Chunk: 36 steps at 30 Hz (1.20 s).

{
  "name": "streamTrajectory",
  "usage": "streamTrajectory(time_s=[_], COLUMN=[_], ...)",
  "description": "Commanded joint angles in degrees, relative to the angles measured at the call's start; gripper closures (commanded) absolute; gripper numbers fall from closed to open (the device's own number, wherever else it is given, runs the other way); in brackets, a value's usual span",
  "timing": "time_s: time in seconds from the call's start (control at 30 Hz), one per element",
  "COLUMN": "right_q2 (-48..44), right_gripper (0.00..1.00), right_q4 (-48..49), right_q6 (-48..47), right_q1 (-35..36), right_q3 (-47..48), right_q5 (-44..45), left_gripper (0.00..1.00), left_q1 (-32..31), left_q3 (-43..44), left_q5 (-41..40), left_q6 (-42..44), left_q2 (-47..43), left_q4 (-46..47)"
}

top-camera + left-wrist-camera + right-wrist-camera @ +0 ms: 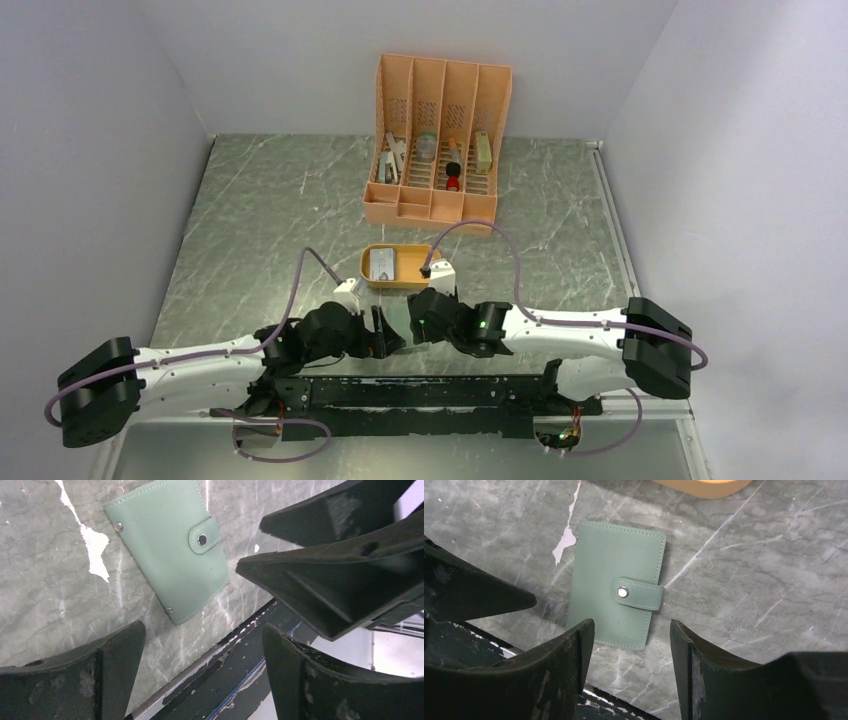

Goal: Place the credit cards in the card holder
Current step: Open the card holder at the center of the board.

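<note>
1. A grey marbled surface [250, 220] enclosed by plain white walls. A tall orange slotted organizer [437, 120] stands at the back. An orange oval tray [400, 284] sits nearer the arms, close to the middle.
2. Containers: the oval tray holds the pale credit cards [381, 264]; whether one or several lie there cannot be told. The organizer's slots hold small assorted items, too small to identify.
3. The grey-green card holder [609, 570] lies flat on the surface, just on the arms' side of the tray. It is partly visible between the grippers in the overhead view. It is folded shut, with its strap [639, 594] snapped across the free edge.
4. The right end effector [631, 675] is released, fingers spread and nothing between them. The holder lies directly ahead of the gap, and its near edge meets the fingertips in that view. Its long axis points roughly away from the fingers, slightly tilted.
5. The left end effector [200, 675] is likewise released and empty. From here the holder lies ahead and off to one side, with its long axis running diagonally.
6. Judgement: both arms are near, but the right is more squarely aligned. The strap would have to be unsnapped before any card goes in.
</note>
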Motion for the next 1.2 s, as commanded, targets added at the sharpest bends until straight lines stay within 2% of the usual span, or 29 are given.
streamTrajectory(time_s=[0.0,0.27,0.7,1.17], right_q2=[1.29,5.48,11.84,15.94], right_gripper=[0.4,0.47,0.51,0.51], right_q4=[2.91,4.61,-0.56,-1.63], right_q6=[2.92,1.83,2.19,1.18], right_q1=[1.04,2.8,2.84,2.11], right_q3=[-1.57,0.82,7.06,8.74], right_q5=[0.08,-1.31,4.95,6.0], left_gripper=[0.1,0.24,0.53,0.61], left_q1=[0.67,2.27,5.81,9.62], left_q3=[-1.18,-1.52,0.57,5.92], left_q5=[0.88,1.48,2.53,5.31], left_q6=[-2.98,-4.6,-5.55,-4.57], left_q2=[0.17,4.68,11.98,17.38], left_q4=[7.14,8.82,10.9,11.11])
